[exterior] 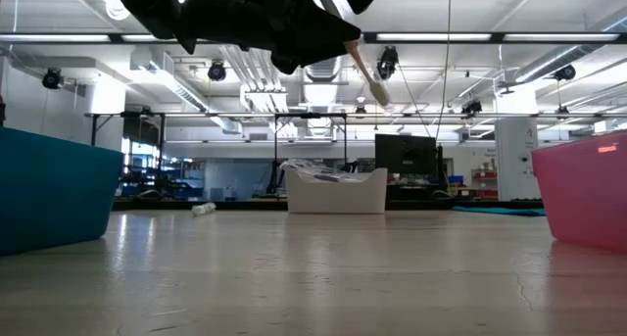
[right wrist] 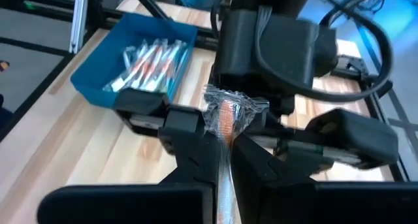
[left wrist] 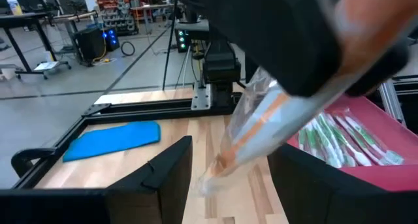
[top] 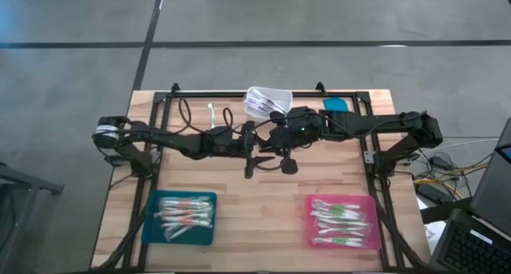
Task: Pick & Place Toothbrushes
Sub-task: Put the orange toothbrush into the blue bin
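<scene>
We see both arms meeting above the middle of the table [top: 263, 210]. The right gripper [right wrist: 225, 152] has its jaws clenched on a wrapped toothbrush [right wrist: 225, 116] with an orange accent, held up off the table; in the low view it hangs slanting under the dark mass of the arms, whose upper parts are cut off by the frame edge. The left gripper [left wrist: 228, 172] sits just in front of it with its jaws spread, the wrapped toothbrush reaching down between its fingers [left wrist: 166, 168]; we cannot tell whether they touch it. In the high view the two grippers overlap into one dark cluster, so the toothbrush itself is hard to pick out there. More toothbrushes lie in the teal tray [top: 152, 226] near the left front and in the pink tray [top: 374, 226] near the right front. A white bin [top: 267, 101] at the far edge holds more wrapped pieces, partly hidden by the right arm.
</scene>
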You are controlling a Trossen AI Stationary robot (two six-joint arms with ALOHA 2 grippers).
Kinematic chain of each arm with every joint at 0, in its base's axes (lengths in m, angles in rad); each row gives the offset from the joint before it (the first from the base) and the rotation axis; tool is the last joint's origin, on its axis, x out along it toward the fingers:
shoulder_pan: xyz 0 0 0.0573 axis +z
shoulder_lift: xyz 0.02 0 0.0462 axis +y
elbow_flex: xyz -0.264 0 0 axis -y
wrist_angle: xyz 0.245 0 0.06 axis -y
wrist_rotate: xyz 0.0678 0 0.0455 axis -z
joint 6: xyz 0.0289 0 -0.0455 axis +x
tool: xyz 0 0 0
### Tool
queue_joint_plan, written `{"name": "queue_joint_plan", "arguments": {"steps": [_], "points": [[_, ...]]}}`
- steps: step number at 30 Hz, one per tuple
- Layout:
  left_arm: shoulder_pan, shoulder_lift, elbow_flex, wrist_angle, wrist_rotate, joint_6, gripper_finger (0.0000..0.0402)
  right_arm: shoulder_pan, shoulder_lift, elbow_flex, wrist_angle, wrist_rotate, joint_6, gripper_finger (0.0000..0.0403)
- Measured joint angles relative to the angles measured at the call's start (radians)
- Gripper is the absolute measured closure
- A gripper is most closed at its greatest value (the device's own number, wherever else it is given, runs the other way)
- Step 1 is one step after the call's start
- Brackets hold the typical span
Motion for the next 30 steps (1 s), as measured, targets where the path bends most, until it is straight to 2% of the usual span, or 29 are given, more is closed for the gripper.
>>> {"name": "queue_joint_plan", "arguments": {"steps": [4, 7, 18, 26, 30], "points": [[0.000, 0.000, 0.000, 0.000, -0.001, -0.001, 0.0203, 0.000, 0.000, -0.001, 0.012, 0.000, -0.001, 0.0385], [0.000, -0.001, 0.000, 0.000, -0.001, -0.010, 0.0223, 0.000, 0.000, -0.002, 0.010, 0.000, -0.001, 0.0385], [-0.001, -0.001, -0.001, 0.002, -0.006, -0.060, 0.0377, -0.001, 0.000, -0.002, 0.009, 0.003, 0.008, 0.0385], [-0.002, -0.001, -0.001, 0.002, -0.003, -0.067, 0.0375, -0.001, 0.000, -0.002, 0.005, 0.004, 0.013, 0.0383], [-0.003, -0.001, -0.001, 0.003, 0.010, -0.074, 0.0380, -0.001, -0.008, -0.002, 0.001, 0.006, 0.024, 0.0353]]}}
